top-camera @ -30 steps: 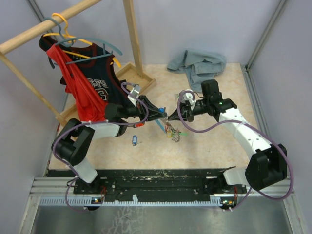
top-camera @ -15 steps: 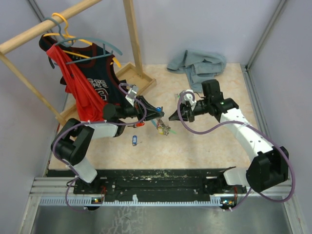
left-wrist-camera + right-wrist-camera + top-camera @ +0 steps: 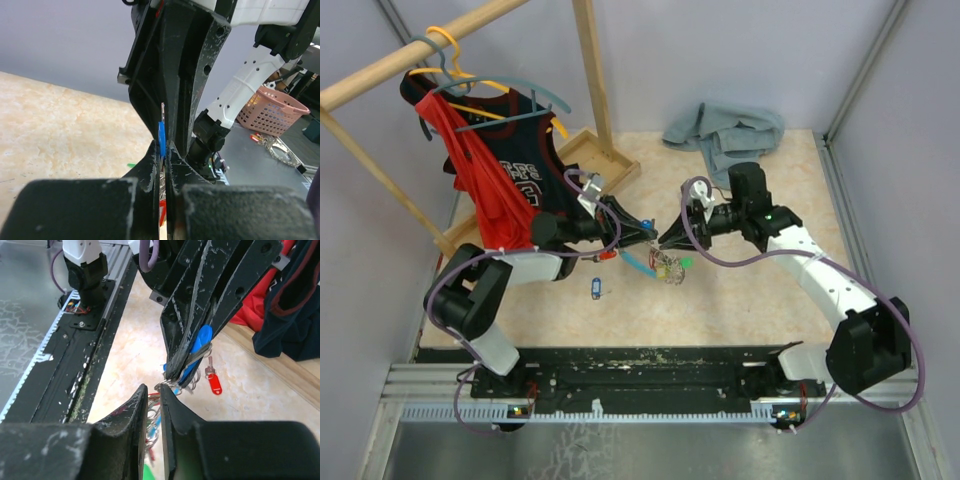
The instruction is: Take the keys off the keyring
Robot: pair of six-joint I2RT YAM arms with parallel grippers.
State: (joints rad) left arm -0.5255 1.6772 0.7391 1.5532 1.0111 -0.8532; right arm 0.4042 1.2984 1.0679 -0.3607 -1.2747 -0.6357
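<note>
The beige table (image 3: 760, 300) carries a wooden clothes rack (image 3: 420, 60) at its far left, hung with red and dark jerseys (image 3: 510, 170), and a crumpled grey cloth (image 3: 725, 130) at the far edge. None of this seems to bear on the job. The work sits mid-table, where both arms reach inward and their tips almost meet.

The left gripper (image 3: 650, 233) is clamped tight on a blue tag (image 3: 200, 340), and the left wrist view shows the tag pinched edge-on between the closed fingers. That grip looks like an anchor: holding one tag fixes the bunch in the air so the other arm can work against it. The right gripper (image 3: 667, 238) faces it nose to nose. Its jaws stand a narrow slit apart, tips just at the wire, and nothing is seen clamped between them.

The keyring (image 3: 176, 381) hangs from the left fingers as thin silvery loops, and the keys (image 3: 669, 268) dangle beneath where the grippers meet — a tangle of metal with green and light-blue bits.

Two pieces lie apart on the table: a blue-tagged key (image 3: 596, 288) left of the bunch and a red tag (image 3: 215, 384) nearer the left arm — so part of the task looks done, with most keys yet to come off.
</note>
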